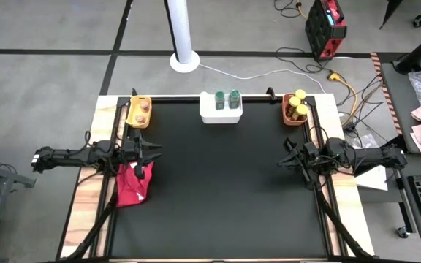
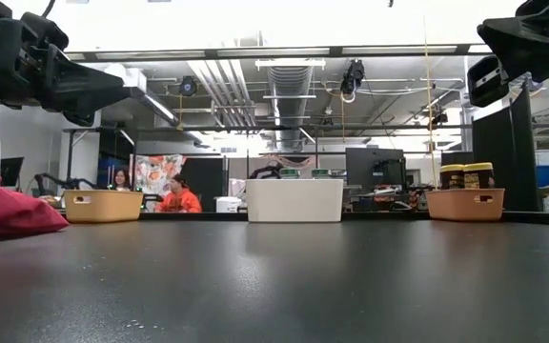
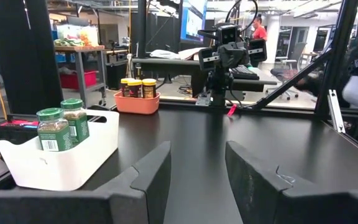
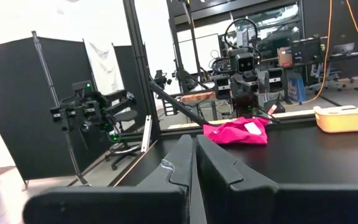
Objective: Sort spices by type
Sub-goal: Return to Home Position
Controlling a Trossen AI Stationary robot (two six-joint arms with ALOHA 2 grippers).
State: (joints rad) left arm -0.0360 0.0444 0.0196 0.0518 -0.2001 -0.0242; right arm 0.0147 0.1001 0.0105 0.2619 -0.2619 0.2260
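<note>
Spices stand grouped by lid colour in three bins along the far edge of the counter, so the sorting looks finished. Two green-lidded jars stand upright in the white bin, which sits between the two grippers and off to the side of both. Three yellow-lidded jars fill the orange bin, near the right gripper. Two brown-lidded jars are in the yellow bin, close beside the left gripper. No jar is on the open counter or in either gripper. The left gripper has its fingers spread wide with only bare counter showing between them. The right gripper's fingers are drawn almost together, leaving a thin slit, and they clasp nothing. The grippers face each other from opposite sides of the counter and are lifted clear of the surface. That fits a resting pose, with the middle left free and nothing to reach for. A red cloth lies crumpled just beside the left gripper, under its arm. It takes no part in the sorting.
</note>
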